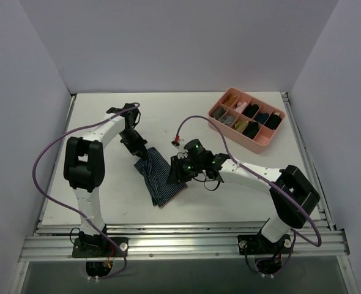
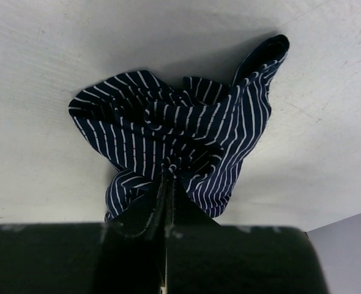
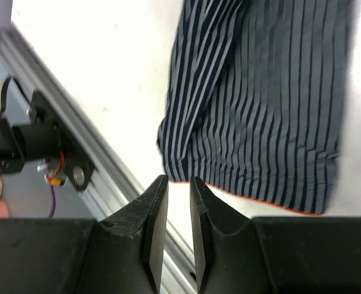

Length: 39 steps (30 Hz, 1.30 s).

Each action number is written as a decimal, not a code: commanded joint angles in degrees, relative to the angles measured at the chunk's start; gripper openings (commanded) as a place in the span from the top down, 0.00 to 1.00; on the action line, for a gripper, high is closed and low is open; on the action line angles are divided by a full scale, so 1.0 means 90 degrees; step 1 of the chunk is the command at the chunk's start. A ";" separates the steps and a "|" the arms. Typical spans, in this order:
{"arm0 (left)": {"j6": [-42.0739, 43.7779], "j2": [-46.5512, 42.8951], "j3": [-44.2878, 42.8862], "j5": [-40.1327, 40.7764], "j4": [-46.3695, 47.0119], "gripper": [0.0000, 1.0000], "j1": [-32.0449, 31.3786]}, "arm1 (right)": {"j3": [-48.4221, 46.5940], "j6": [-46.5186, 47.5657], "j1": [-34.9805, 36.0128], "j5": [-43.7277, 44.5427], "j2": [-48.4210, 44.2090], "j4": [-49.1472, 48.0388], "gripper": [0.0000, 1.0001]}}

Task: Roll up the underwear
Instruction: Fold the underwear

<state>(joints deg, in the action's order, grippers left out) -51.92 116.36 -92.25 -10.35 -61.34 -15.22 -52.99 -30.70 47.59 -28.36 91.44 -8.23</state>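
Observation:
The underwear (image 1: 161, 179), navy with thin light pinstripes, lies partly spread on the white table between the two arms. My left gripper (image 1: 139, 149) is at its far corner. In the left wrist view, that gripper (image 2: 167, 179) is shut on a bunched fold of the underwear (image 2: 186, 131), which puckers around the fingertips. My right gripper (image 1: 179, 172) sits at the cloth's right edge. In the right wrist view, the right gripper (image 3: 178, 181) stands narrowly open with only table in the gap, its tips just short of the underwear (image 3: 266, 104) and its pinkish-red waistband edge (image 3: 260, 203).
A pink divided tray (image 1: 237, 133) holding small dark and light bundles stands at the back right. Purple cables loop over both arms. The metal rail at the table's near edge (image 3: 76, 153) lies well clear of the right gripper.

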 commanded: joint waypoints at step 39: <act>0.0767 0.0023 -0.0963 -0.0024 0.0185 0.42 0.0616 | 0.0058 0.0140 -0.0503 0.1081 0.1618 -0.0072 0.89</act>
<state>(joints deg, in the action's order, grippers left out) -55.75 124.36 -103.57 -16.27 -55.00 -13.91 -54.39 -29.45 42.74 -22.26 106.08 -16.43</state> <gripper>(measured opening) 0.568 0.113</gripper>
